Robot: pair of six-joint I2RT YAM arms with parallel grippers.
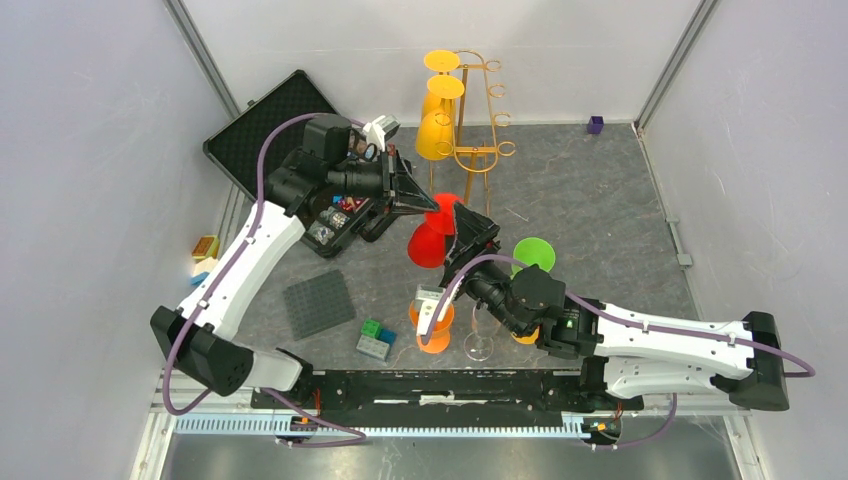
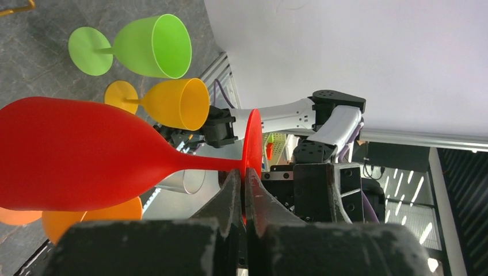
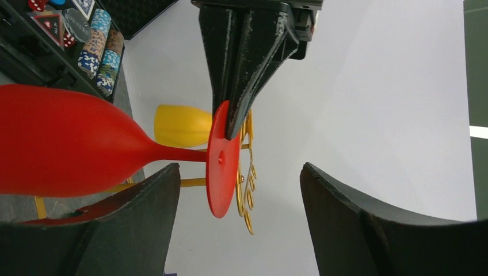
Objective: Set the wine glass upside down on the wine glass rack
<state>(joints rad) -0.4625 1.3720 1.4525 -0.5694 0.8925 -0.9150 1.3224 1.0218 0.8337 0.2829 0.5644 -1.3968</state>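
Carry step — left gripper [image 2: 244,175] pinching the wine glass [image 2: 75,155] foot, right gripper [image 3: 239,167] spread wide — wine glass rack [image 1: 478,152] loop next, I reckon.

Open black case [image 1: 262,130] at far left, grey studded plate [image 1: 318,304], green-and-blue blocks [image 1: 376,339], small purple cube [image 1: 595,124] by the back wall

bright even overhead light, soft shadows; wrist views blurred up close.
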